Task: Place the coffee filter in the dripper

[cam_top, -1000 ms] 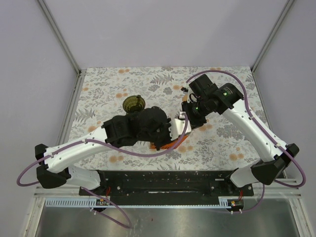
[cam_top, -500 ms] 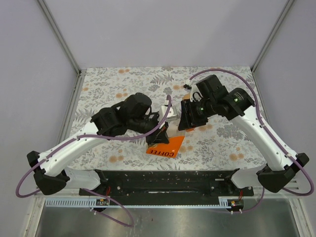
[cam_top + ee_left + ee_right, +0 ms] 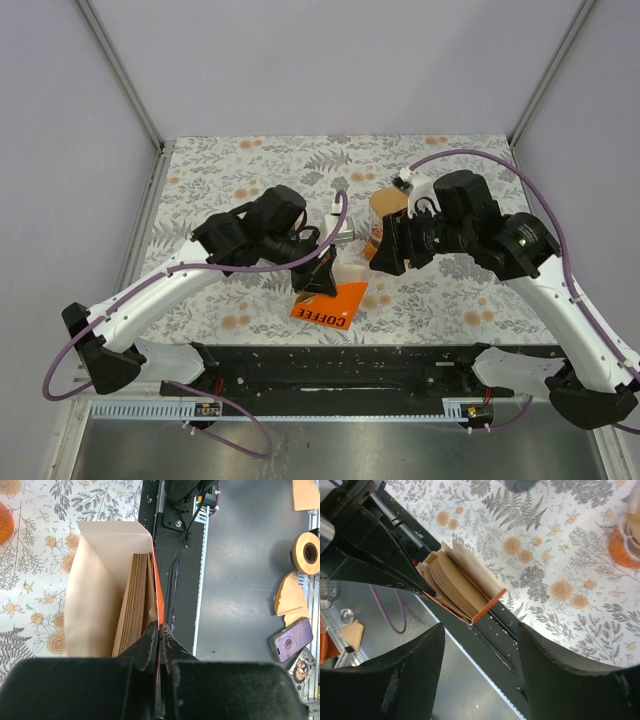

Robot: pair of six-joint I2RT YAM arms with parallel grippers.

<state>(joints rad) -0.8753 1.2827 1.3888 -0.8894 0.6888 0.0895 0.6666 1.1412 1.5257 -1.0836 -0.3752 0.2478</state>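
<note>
Orange cardboard forms the box (image 3: 328, 308) marked COFFEE, which the top view shows tilted over the near part of the flowered tabletop (image 3: 450, 300). The left pincer (image 3: 318, 278) grips its upper edge. The right pincer (image 3: 384, 260) is just beside it on the right, and an orange-brown container (image 3: 385, 205) stands farther back.

From the left wrist, the left pincer (image 3: 159, 630) is pressed together on the thin orange wall of the box (image 3: 95, 595). The brown coffee filters (image 3: 137, 595) stand inside as a stack, leaning against that wall.

From the right wrist, the right pincer (image 3: 479, 630) is spread wide and holds nothing. The open box (image 3: 487, 605) lies ahead of the gap between its fingers. The coffee filters (image 3: 455, 580) show their scalloped edges, still packed together inside it.
</note>
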